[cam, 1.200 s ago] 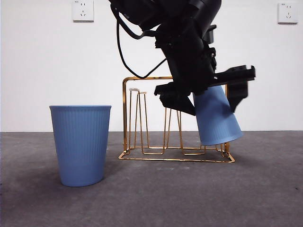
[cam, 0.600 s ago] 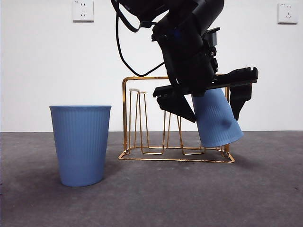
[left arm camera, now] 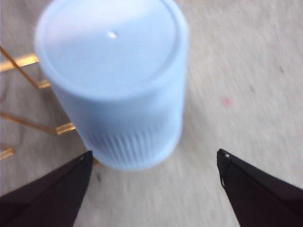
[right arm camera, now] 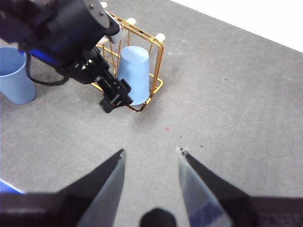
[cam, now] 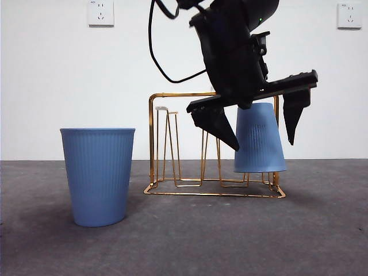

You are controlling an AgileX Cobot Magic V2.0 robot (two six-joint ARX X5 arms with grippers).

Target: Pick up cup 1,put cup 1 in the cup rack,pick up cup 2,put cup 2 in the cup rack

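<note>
One blue ribbed cup (cam: pixel 260 138) sits upside down on the right end of the gold wire cup rack (cam: pixel 172 95). My left gripper (cam: pixel 263 145) is open, with its jaws spread on either side of this cup and not touching it. The left wrist view shows the cup's flat base (left arm camera: pixel 116 80) between the open jaws of the left gripper (left arm camera: pixel 154 153), with rack wires (left arm camera: pixel 19 61) beside it. A second blue cup (cam: pixel 98 175) stands upright on the table, left of the rack. My right gripper (right arm camera: pixel 151 150) is open and empty, high above the table and away from the rack (right arm camera: pixel 158 61).
The table is grey, with a white wall behind it carrying two sockets (cam: pixel 100 12). The left arm (right arm camera: pixel 71 33) reaches over the rack in the right wrist view, where the second cup (right arm camera: pixel 14 75) is at the far side.
The cup was tilted and held in the left gripper. It now sits straight and upside down on the rack. The left jaws have opened and the gripper has shifted a little.
</note>
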